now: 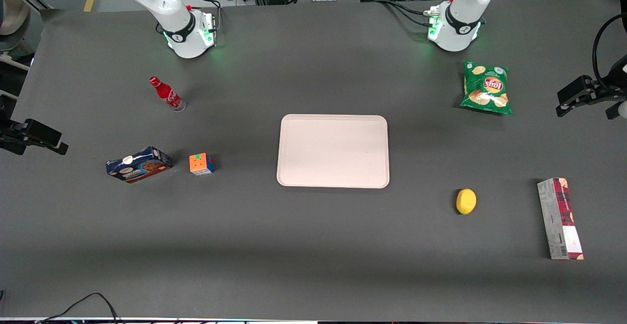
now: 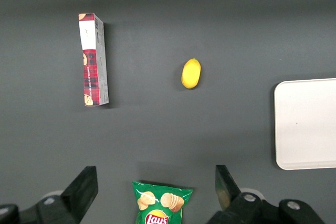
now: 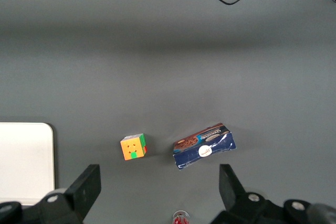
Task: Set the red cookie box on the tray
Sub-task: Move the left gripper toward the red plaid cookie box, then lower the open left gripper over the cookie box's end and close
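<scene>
The red cookie box lies flat on the table toward the working arm's end, plaid face and grey side showing. It also shows in the left wrist view. The pale tray lies bare at the table's middle, and its edge shows in the left wrist view. My left gripper is open and empty. It hangs high above the green chips bag, well apart from the box. It is at the right edge of the front view.
A lemon lies between the tray and the red box. The chips bag lies near the working arm's base. A blue cookie box, a colour cube and a red bottle stand toward the parked arm's end.
</scene>
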